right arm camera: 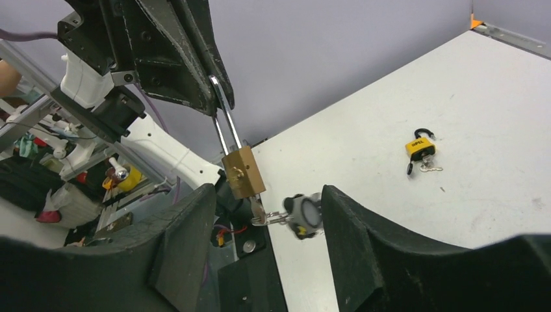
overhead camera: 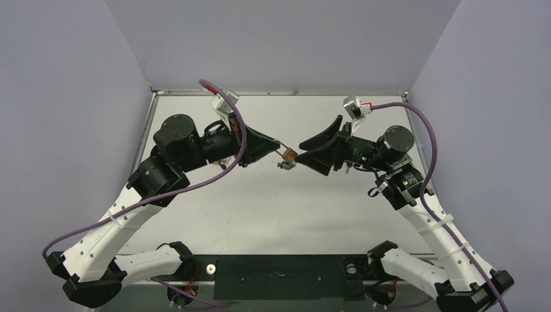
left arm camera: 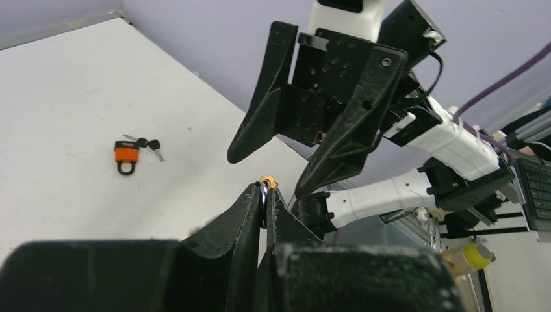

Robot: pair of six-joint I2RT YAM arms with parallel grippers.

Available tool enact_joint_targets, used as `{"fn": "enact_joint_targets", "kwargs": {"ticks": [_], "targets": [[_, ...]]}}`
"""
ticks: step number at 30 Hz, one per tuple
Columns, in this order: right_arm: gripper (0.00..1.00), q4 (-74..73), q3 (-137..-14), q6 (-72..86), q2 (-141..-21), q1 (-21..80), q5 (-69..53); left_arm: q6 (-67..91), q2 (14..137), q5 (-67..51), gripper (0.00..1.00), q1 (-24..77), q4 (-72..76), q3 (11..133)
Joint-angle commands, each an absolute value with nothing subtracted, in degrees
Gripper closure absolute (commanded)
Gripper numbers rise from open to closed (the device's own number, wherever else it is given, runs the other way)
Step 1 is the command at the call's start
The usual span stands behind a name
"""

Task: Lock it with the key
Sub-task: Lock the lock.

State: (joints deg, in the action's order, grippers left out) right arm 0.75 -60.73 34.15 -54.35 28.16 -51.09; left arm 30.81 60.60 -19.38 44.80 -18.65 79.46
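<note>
Right wrist clearest: left pincer [right arm camera: 218,96] clenched on brass padlock [right arm camera: 243,173] shackle [right arm camera: 225,127]; right pincer [right arm camera: 266,198] released, flanking keys [right arm camera: 303,216].

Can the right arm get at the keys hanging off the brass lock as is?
Probably yes. The left gripper holds the brass padlock up by its shackle, so the keys dangle free. The right gripper is open, and its wrist view shows the keys between its fingers with nothing in the way.

brass padlock [right arm camera: 242,172], orange padlock [left arm camera: 127,156], yellow padlock [right arm camera: 420,147]
</note>
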Motion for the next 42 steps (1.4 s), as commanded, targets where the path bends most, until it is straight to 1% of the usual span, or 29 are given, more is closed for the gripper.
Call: {"fn": "enact_joint_targets", "kwargs": {"ticks": [1,7,18,24,27,28,30,31,37,42], "targets": [[0.45,4.8,-60.4,33.5,-52.8,28.4,-54.3,30.2,59.9,-26.1,1.0,44.3,-14.7,83.2],[0.51,4.7,-60.0,33.3,-51.7,30.5,-54.3,30.9,60.7,-27.6,1.0,44.4,-14.0,84.0],[0.54,1.8,-59.2,31.1,-50.0,32.6,-53.5,32.9,61.8,-28.7,1.0,43.8,-12.2,85.3],[0.68,0.6,-59.0,30.5,-50.0,33.2,-52.6,33.6,62.2,-29.3,1.0,43.6,-11.5,85.6],[0.82,0.2,-59.0,30.2,-49.8,33.3,-52.0,33.7,62.3,-29.4,1.0,43.6,-11.3,85.6],[0.85,0.2,-59.1,29.9,-49.8,33.2,-51.7,33.7,62.3,-29.3,1.0,43.5,-11.3,85.6],[0.96,-1.8,-59.2,29.4,-49.7,33.2,-51.0,33.7,62.3,-29.1,1.0,43.3,-11.3,85.5],[0.99,-2.6,-59.3,29.2,-49.7,33.1,-50.4,33.7,62.3,-28.8,1.0,43.2,-11.3,85.5],[1.0,-5.4,-58.0,27.3,-49.2,33.0,-48.2,34.1,61.4,-25.7,1.0,41.3,-10.5,84.5],[1.0,-6.1,-54.8,27.2,-47.3,31.6,-46.4,34.1,61.4,-26.2,1.0,36.7,-9.0,84.6]]}}
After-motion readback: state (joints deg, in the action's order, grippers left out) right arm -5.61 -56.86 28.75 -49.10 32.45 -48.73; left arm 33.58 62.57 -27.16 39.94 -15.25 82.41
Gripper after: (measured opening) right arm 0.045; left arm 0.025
